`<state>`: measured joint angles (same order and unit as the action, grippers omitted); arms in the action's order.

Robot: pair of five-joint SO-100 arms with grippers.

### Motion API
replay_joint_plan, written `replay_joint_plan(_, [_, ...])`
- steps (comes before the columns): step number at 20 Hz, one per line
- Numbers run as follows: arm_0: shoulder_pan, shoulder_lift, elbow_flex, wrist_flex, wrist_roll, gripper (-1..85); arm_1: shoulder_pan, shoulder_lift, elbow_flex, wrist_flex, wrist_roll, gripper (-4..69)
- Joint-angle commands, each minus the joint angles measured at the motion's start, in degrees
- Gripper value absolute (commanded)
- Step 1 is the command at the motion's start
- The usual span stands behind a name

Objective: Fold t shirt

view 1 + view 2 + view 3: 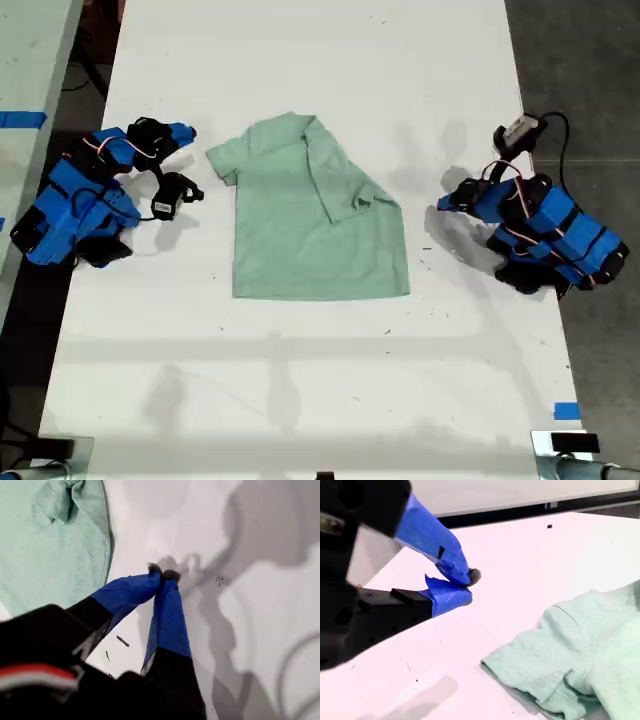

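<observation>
Exterior view: pale mint-green short-sleeved cloth t shirt [318, 215] lies flat mid-way across the long white table [300, 400], between the two blue arms and touching neither. One sleeve sticks out toward the exterior view's left. The other side, sleeve included, is folded in over the body, leaving a diagonal edge running down to the exterior view's right. Bottom hem is straight. The arm at the exterior view's right is my first arm, folded low, with my first gripper [443, 204] pointing at the shirt from just off its edge. The arm at the exterior view's left is my second arm, also folded low, with my second gripper [188, 132] near the spread sleeve. Blue tape marks sit on the table and side bench at the edges.

First wrist view: my first gripper [162, 574], blue-taped jaws, tips pressed together, nothing between them. It hangs over bare table. The shirt [50, 550] lies just beside it, with the tucked-in fold showing.

Second wrist view: my second gripper [468, 586], blue-taped jaws, tips nearly touching with only a thin gap, holding nothing, low over bare table. The shirt's open sleeve [540, 665] lies near the tips, apart from them.
</observation>
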<state>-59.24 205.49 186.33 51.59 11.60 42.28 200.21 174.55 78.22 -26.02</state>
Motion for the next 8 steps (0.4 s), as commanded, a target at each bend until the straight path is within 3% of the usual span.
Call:
replay_joint_plan(1, [0.4,0.5,2.3,-1.1,-0.7,0.4,1.1,0.7,2.4,-0.2,1.7,1.0])
replay_joint_plan(8, [-0.4,0.5,2.3,-0.9,0.0,-0.3,-2.9,0.7,2.4,-0.1,2.5,0.9])
